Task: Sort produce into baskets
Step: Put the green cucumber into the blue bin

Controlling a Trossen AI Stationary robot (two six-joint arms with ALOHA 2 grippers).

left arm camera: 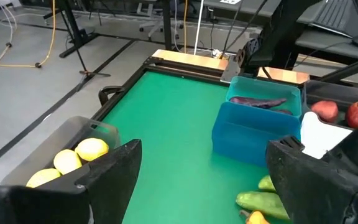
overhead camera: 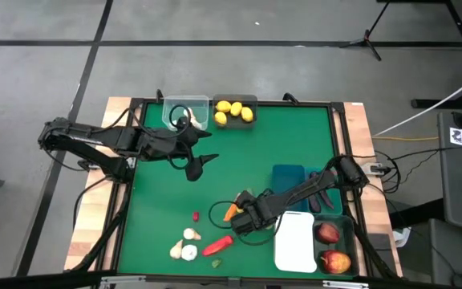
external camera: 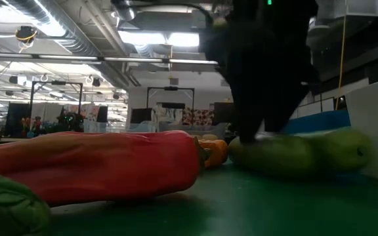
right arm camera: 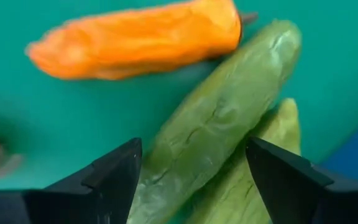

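The green mat [overhead camera: 239,152] sits inside a black frame [overhead camera: 339,144] on a wooden table [overhead camera: 359,120]. Past the table's far edge a tripod stand [overhead camera: 371,36] stands on the grey floor [overhead camera: 38,72], and white cables [overhead camera: 431,112] trail off the table's right side.

Bright green mat [overhead camera: 239,152] fills the centre of the high view, framed by pale wood table edges [overhead camera: 359,120]. Upper middle, yellow lemons [overhead camera: 233,112] glow in a dark grey basket [overhead camera: 251,100], a clear plastic one [overhead camera: 184,103] just left. At right, a blue basket [left arm camera: 253,127] carries dark purple pieces [left arm camera: 260,102]. Lower right, red apples [overhead camera: 332,247] beside a white basket [overhead camera: 295,242]. Lower middle: orange pepper [right arm camera: 135,38], green cucumbers [right arm camera: 222,118], red pepper [external camera: 90,164], white garlic bulbs [overhead camera: 186,245]. Both arms dark black.
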